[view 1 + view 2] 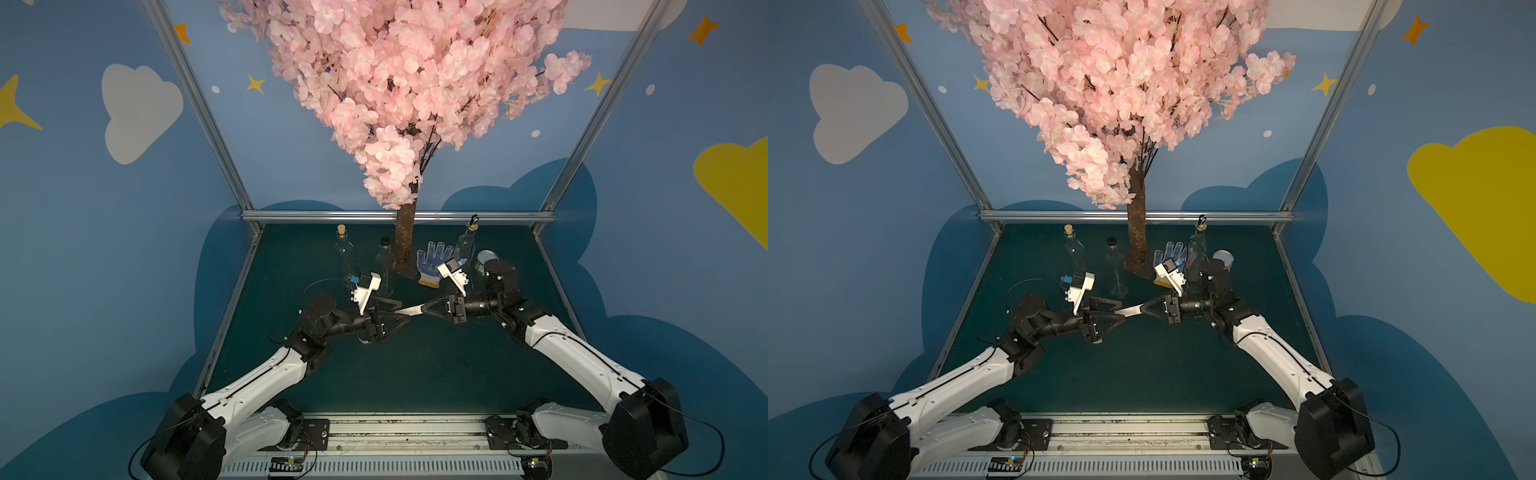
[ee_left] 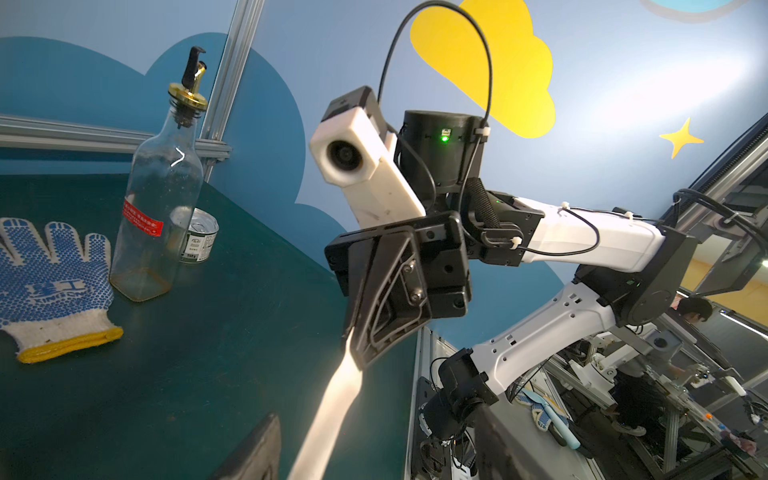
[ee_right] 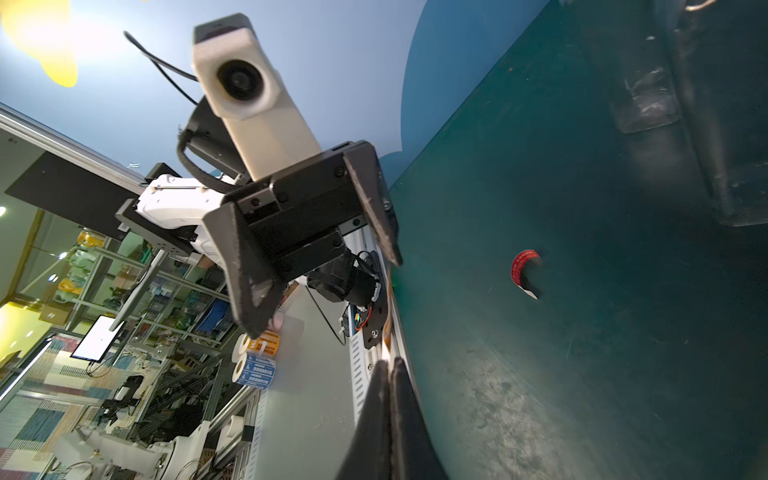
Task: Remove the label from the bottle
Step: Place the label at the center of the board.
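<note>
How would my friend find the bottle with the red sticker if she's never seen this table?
Find the pink blossom tree at the back of the green table. Right of its trunk lies a blue-dotted glove; the bottle stands between that glove and a tin can. Only it has a gold spout and red sticker; the others wear a cork or black cap.

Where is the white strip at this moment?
In a top view the white strip is held over mid-table, just in front of the tree trunk, pinched by the shut right gripper and reaching into the open left gripper.
</note>
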Tool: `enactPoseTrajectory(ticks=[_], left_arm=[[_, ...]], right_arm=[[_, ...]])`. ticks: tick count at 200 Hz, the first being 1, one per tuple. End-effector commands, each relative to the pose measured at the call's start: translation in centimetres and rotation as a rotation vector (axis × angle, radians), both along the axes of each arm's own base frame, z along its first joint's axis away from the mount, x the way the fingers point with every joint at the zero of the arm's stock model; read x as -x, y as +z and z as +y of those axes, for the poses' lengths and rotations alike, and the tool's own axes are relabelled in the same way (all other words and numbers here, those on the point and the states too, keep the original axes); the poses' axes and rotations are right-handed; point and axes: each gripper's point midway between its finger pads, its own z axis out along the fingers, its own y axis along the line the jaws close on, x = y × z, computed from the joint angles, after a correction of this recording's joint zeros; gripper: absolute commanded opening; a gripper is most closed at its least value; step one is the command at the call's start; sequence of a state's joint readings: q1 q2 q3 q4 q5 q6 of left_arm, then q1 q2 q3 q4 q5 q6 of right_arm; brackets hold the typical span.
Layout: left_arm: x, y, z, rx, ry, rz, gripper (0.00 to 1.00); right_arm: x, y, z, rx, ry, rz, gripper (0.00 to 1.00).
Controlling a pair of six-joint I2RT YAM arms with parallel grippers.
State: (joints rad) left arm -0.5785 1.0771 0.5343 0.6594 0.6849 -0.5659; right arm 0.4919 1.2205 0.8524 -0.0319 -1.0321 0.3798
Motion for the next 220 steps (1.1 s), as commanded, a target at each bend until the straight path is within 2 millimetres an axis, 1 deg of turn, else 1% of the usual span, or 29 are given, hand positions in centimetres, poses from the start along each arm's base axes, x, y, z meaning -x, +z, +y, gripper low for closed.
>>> enactPoseTrajectory(ticks=[1,4,19,32,36,57,82,103,116,135,151,172,192,220], left_arm=[[0.3,0.6,0.1,0.013,-0.005,-0.030,0.72],[0.2,0.5,0.1,0.007,0.001,-0.027,0.72],[-0.4,-0.6,0.0,-0.036,0.028,0.009,0.72],[-1.1,-1.8,0.0,-0.080,0.058,0.041,0.71],[-1.2,-2.0,0.1,-0.087,0.066,0.045,0.71],[-1.6,-2.2,0.0,-0.100,0.095,0.032,0.71],[-1.6,-2.5,-1.0,-0.134,0.078,0.009,0.70],[-1.7,-2.5,-2.1,-0.148,0.054,-0.007,0.70],[-1.7,-3.2,-2.7,-0.171,0.040,-0.003,0.70],[-2.0,-4.3,-3.1,-0.204,0.049,0.011,0.69],[-2.1,-5.2,-3.0,-0.225,0.060,0.020,0.68],[-2.0,-5.6,-2.7,-0.235,0.070,0.025,0.68],[-1.8,-5.5,-2.2,-0.239,0.089,0.017,0.68],[-2.2,-5.4,-1.3,-0.238,0.154,0.013,0.68]], right_arm=[[-0.8,0.4,0.0,0.022,-0.030,-0.026,0.00],[-0.9,0.3,0.0,0.027,-0.035,-0.024,0.00],[-1.3,-0.4,-0.1,0.052,-0.060,-0.018,0.19],[-1.6,-1.0,-0.2,0.076,-0.075,-0.014,0.49],[-1.7,-1.2,-0.2,0.083,-0.078,-0.014,0.55],[-2.0,-2.5,-0.2,0.135,-0.097,-0.001,0.72],[-2.1,-3.5,0.1,0.173,-0.098,-0.003,0.78],[-2.1,-3.8,0.4,0.181,-0.093,0.006,0.80],[-2.0,-3.9,0.6,0.179,-0.086,0.011,0.82],[-2.1,-3.9,0.7,0.174,-0.083,0.013,0.83],[-2.0,-3.9,0.6,0.173,-0.078,0.016,0.84],[-2.0,-3.9,0.5,0.165,-0.077,0.026,0.85],[-2.1,-3.8,0.4,0.146,-0.070,0.037,0.85],[-1.9,-3.6,0.6,0.129,-0.055,0.045,0.85]])
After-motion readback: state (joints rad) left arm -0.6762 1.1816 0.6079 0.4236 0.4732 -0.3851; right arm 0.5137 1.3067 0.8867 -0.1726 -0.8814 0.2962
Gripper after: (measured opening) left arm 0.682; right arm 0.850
